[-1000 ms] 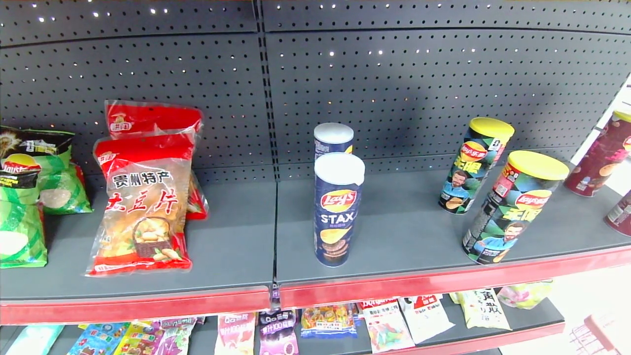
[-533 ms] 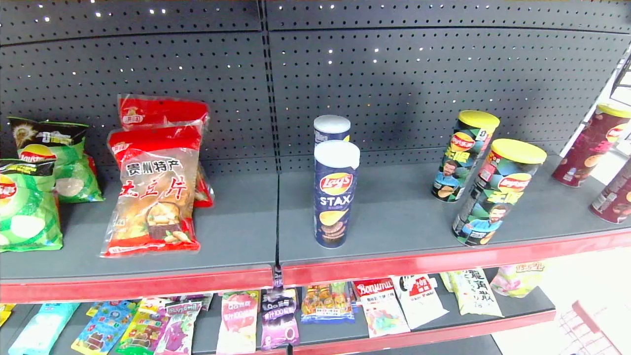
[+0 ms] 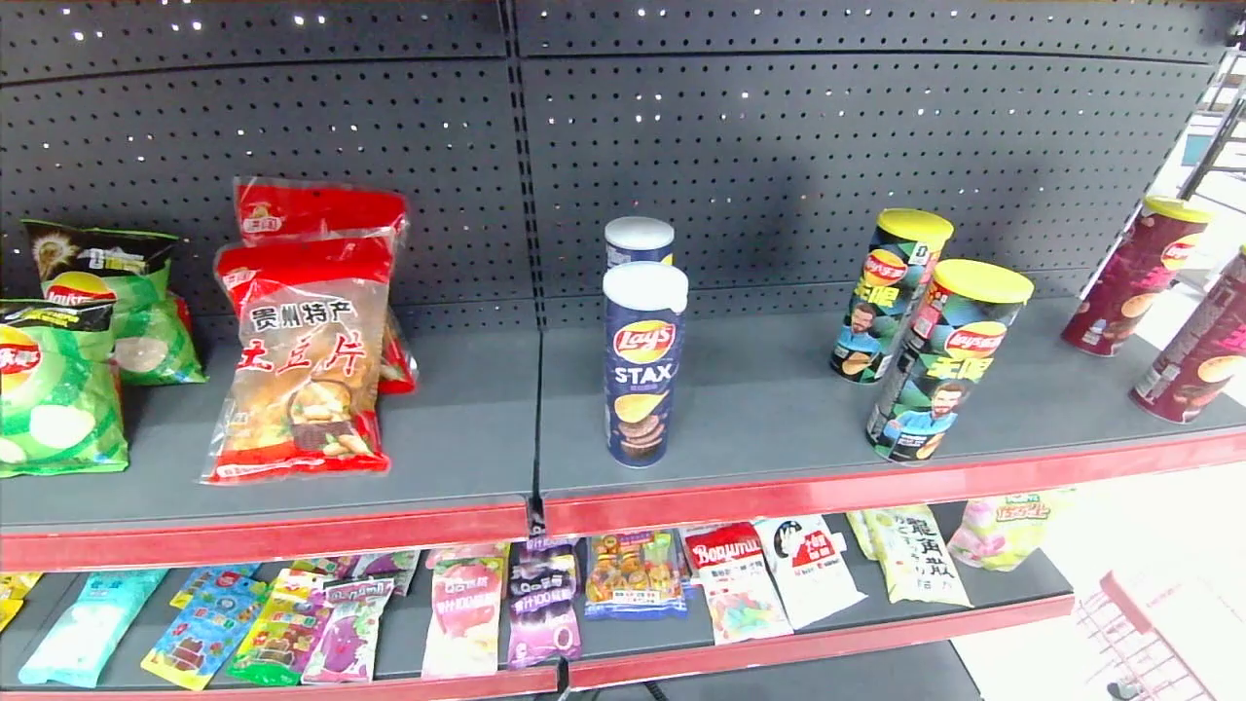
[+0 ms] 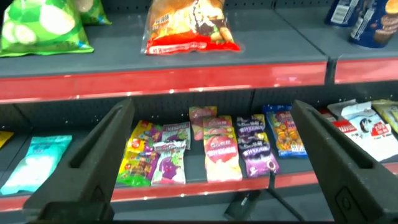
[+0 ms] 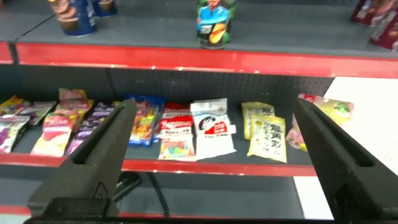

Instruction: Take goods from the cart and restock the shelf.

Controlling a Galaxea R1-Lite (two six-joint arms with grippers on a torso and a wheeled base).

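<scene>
Since nothing is in hand to stock, the coming move turns away from the shelf [image 3: 779, 419] and toward the cart [image 3: 1129, 608]. A corner of its pale red wire frame sits at 4 o'clock in the head view, low and off the shelf's right end. That puts it on the robot's right, so I judge the right arm the nearer one. What lies in the cart, and along which axis, cannot be told.

On the upper board, bare stretches lie at 3 o'clock and at 9 o'clock of the blue cans [image 3: 642, 365]. Red bags [image 3: 302, 380] lean back at 9 o'clock, tops up. All cans stand upright, long axis vertical, lids up. The blue pair stand one behind the other at centre, and the green cans [image 3: 939, 360] stand at 3 o'clock, staggered one behind the other.

Left gripper [image 4: 211, 162] and right gripper [image 5: 214, 162] each have jaws spread wide with nothing between. Both face the lower board's sachets [image 4: 217, 146], under the upper board's red lip.
</scene>
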